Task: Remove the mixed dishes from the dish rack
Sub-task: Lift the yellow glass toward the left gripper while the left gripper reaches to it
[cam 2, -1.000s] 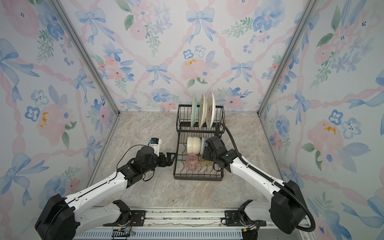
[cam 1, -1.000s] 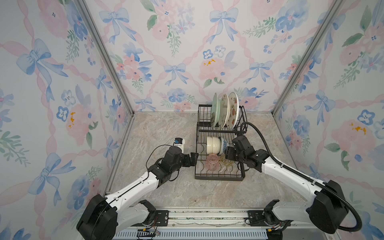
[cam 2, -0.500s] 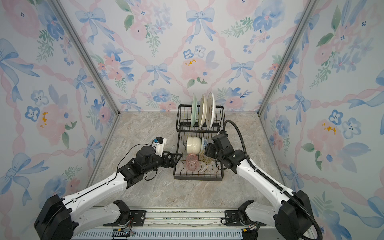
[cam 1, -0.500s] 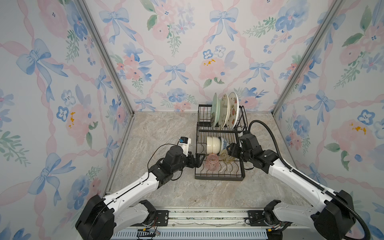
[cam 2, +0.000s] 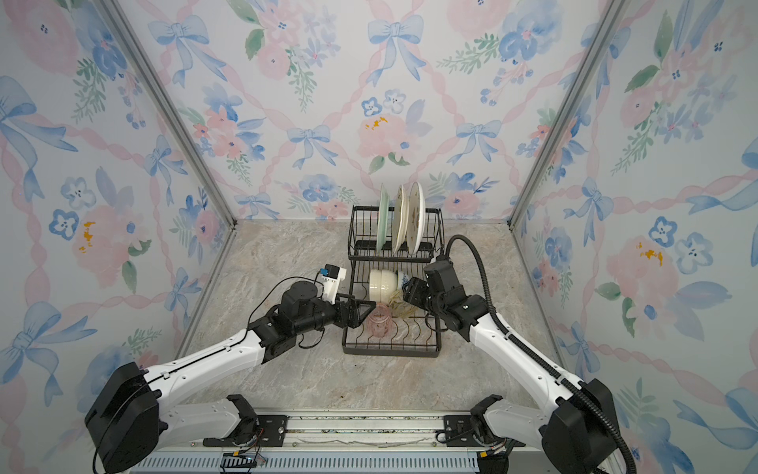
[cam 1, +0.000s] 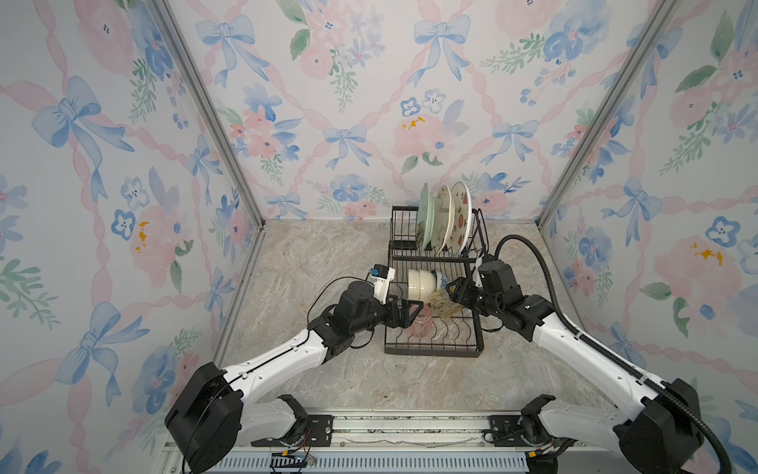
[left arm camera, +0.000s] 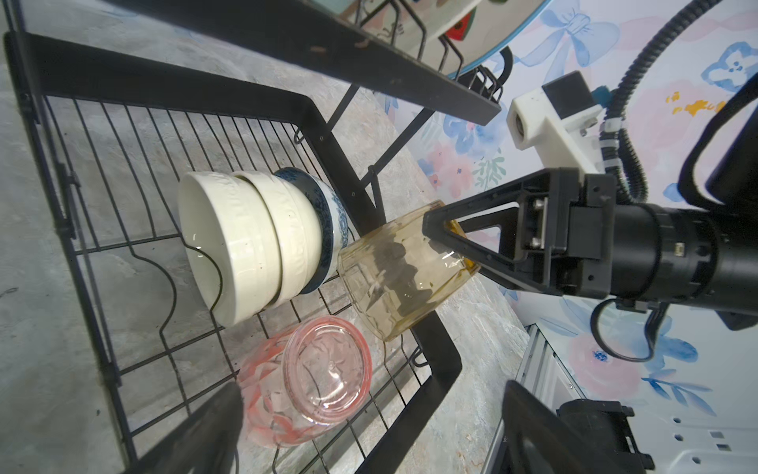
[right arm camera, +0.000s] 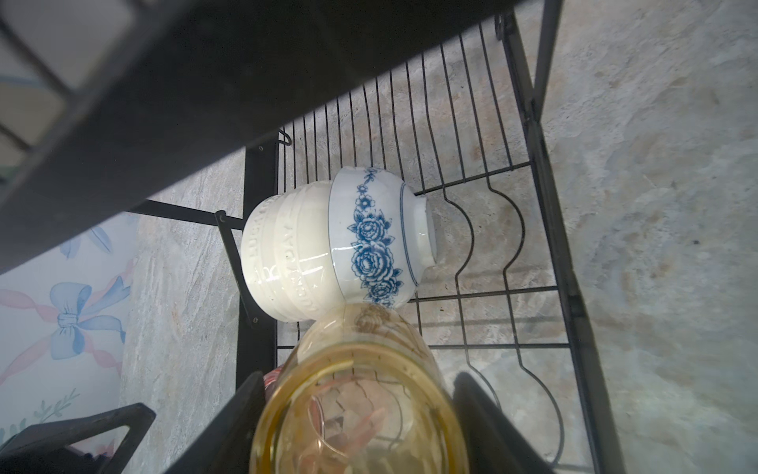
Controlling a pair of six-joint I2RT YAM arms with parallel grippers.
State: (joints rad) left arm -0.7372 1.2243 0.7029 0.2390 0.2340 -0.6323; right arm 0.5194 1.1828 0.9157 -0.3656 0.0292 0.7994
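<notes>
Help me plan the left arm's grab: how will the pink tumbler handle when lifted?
The pink tumbler looks glossy and translucent, so probably slippery and perhaps breakable. Its round body could roll on the dish rack wires if nudged. Empty and thin-walled, it is likely light.

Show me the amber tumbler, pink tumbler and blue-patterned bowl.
amber tumbler [left arm camera: 381,312], left wrist view, ribbed side wall.
pink tumbler [left arm camera: 266,388], left wrist view, side wall.
blue-patterned bowl [right arm camera: 373,242], right wrist view, painted outer side.

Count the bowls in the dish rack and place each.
3, nested on their sides on the lower tray: one cream bowl, second cream bowl, blue-patterned bowl beside the amber tumbler. None appears hidden.
</notes>
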